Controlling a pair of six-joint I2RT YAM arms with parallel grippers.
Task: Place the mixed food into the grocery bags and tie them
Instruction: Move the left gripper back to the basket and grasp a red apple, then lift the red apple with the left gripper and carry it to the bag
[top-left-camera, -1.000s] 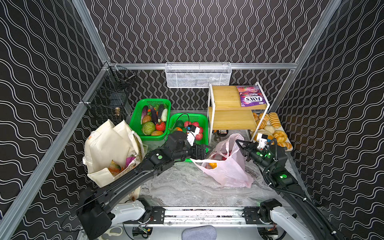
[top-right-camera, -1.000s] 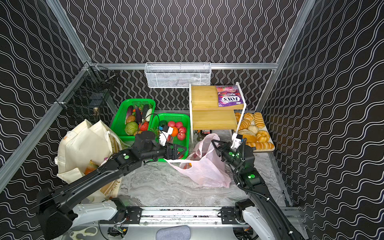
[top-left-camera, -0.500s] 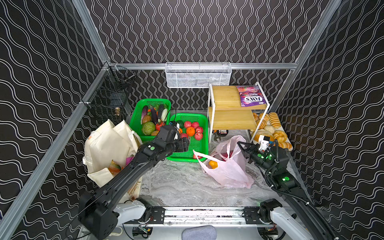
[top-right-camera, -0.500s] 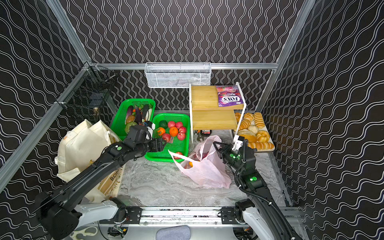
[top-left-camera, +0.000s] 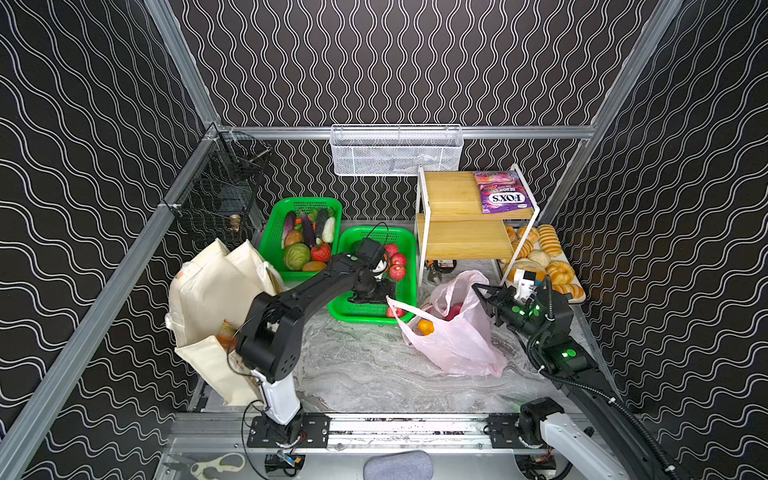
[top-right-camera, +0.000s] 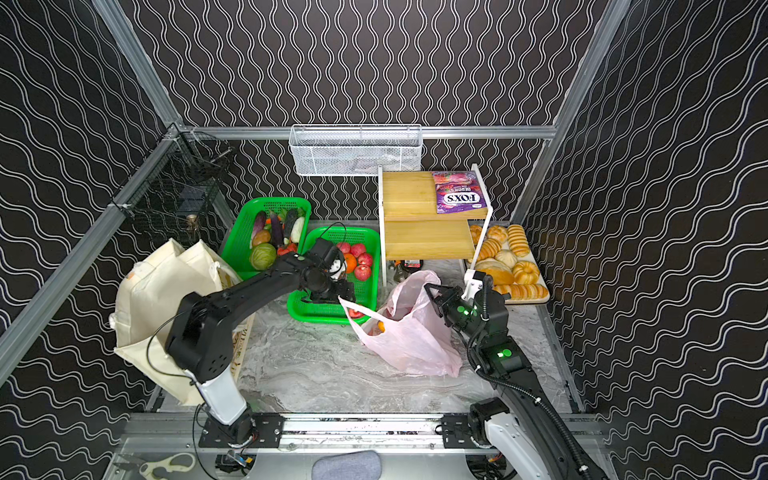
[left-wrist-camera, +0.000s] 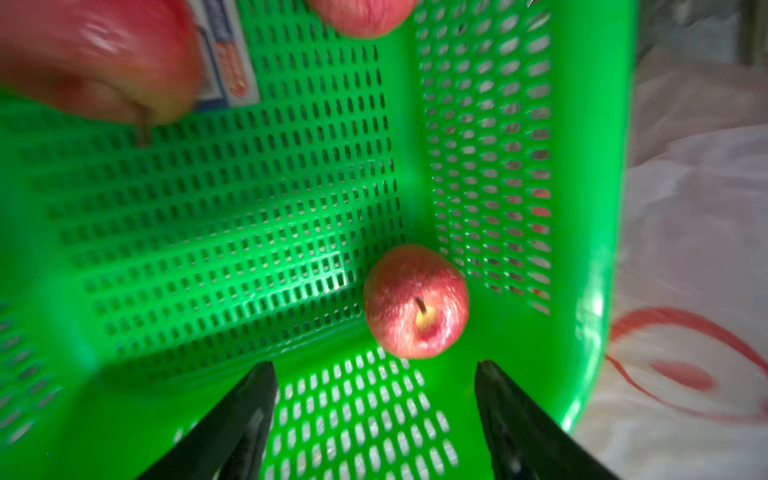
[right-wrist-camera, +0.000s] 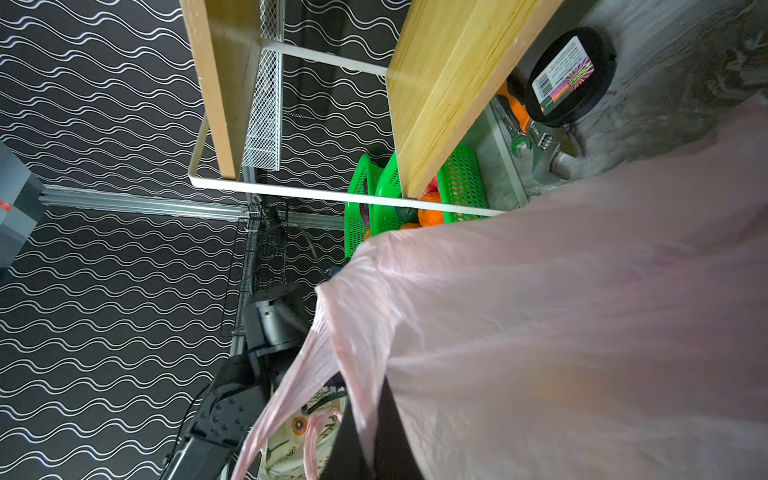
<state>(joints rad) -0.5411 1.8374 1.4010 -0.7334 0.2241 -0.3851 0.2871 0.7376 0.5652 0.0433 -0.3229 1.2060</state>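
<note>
The left jaws are hanging open by a red apple (left-wrist-camera: 415, 301) sitting in a corner of the green basket (left-wrist-camera: 590, 208). It is looking round, hard and slippery, so squeezing its middle seems best. The right jaws are pinching the pink bag (top-left-camera: 457, 340).

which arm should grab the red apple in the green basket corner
Left. The left pincer hangs open inside the green plastic mesh basket, beside the small red apple. The right pincer is shut on the thin pale-pink plastic bag, holding it up.

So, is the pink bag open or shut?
Open: the right hand pinches one side of the pink bag, its other handle sags toward the green basket, orange visible inside.
</note>
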